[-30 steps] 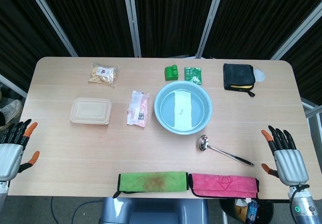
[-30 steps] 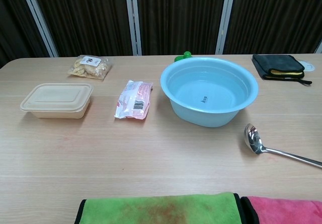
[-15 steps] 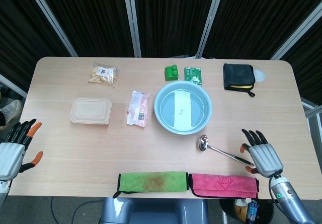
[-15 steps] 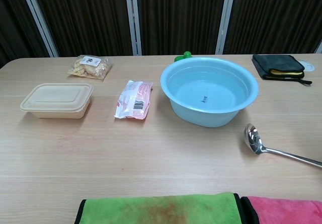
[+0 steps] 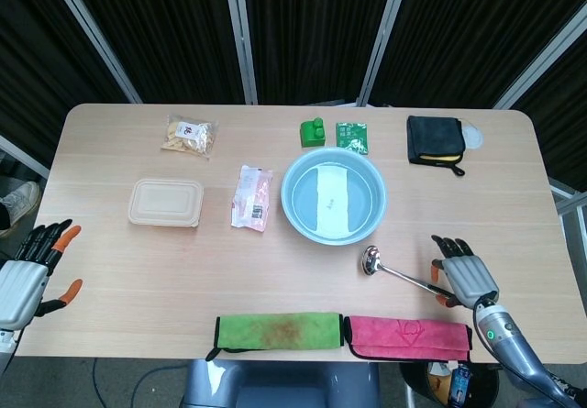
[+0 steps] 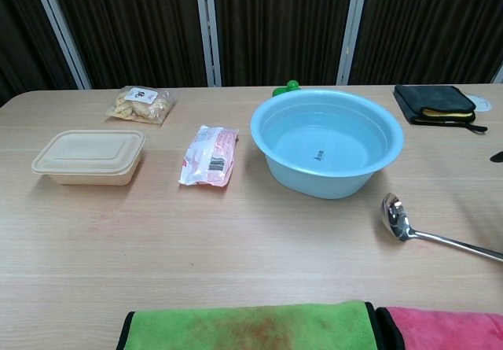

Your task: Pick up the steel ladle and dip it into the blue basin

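Note:
The steel ladle (image 5: 404,274) lies flat on the table, bowl toward the blue basin (image 5: 333,196), handle running right and toward me; the chest view shows the ladle (image 6: 428,230) too, in front of the basin (image 6: 326,152). My right hand (image 5: 462,278) hovers over the far end of the handle, fingers spread, holding nothing. Only a dark fingertip (image 6: 497,156) of it shows at the chest view's right edge. My left hand (image 5: 27,275) hangs off the table's left edge, fingers apart and empty.
A beige lunch box (image 5: 166,203), a pink packet (image 5: 251,198) and a snack bag (image 5: 188,136) lie left of the basin. Green items (image 5: 313,132) and a black pouch (image 5: 434,139) sit at the back. A green cloth (image 5: 277,329) and a pink cloth (image 5: 406,336) line the front edge.
My right hand has moved left and inward from the table's right edge to just over the ladle's handle end. The left hand barely shifted. The ladle has not moved.

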Controlling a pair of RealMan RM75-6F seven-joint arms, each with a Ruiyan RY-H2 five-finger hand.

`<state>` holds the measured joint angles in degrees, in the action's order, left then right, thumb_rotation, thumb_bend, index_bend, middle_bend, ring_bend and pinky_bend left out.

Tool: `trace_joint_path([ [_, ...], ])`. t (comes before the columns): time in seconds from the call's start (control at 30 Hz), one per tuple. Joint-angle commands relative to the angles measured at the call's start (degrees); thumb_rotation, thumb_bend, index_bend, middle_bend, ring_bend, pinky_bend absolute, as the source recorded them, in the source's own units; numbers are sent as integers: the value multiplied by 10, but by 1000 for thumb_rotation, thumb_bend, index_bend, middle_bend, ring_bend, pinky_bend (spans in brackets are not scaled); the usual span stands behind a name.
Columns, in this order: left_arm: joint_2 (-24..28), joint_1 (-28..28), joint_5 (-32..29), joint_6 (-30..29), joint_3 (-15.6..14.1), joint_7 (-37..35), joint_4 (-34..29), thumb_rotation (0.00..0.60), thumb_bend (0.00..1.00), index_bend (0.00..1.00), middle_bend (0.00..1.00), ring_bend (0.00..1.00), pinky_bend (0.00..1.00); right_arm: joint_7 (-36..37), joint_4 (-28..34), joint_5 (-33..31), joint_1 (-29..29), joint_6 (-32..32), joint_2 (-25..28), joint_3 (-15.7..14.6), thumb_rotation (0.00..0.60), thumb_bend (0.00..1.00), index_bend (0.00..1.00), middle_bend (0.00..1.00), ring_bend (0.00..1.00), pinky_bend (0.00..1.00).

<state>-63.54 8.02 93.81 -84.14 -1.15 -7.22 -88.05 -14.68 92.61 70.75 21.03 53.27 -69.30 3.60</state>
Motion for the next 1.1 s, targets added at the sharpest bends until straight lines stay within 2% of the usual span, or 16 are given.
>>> trace_joint_path([
  [0.03,-1,2,1,1,-1,-2,3,600,348,58,0,0,0,21,-34,-11,11,-13,-26,5,600,193,514,0,0,0],
  [0.37,-6,4,-1,2,0,1,7,600,349,57,0,0,0,54,-82,-26,30,-61,-44,-5,600,224,476,0,0,0],
  [0.5,-7,5,-2,4,-1,4,8,600,349,56,0,0,0,72,-97,-28,33,-71,-50,-7,600,229,430,0,0,0],
  [0.63,-8,4,-1,2,-2,10,8,600,352,55,0,0,0,96,-116,-24,34,-71,-55,-6,600,229,403,0,0,0],
  [1.1,-6,6,11,-1,-8,4,7,600,349,53,0,0,0,131,-143,-14,24,-60,-75,-16,600,231,403,0,0,0],
])
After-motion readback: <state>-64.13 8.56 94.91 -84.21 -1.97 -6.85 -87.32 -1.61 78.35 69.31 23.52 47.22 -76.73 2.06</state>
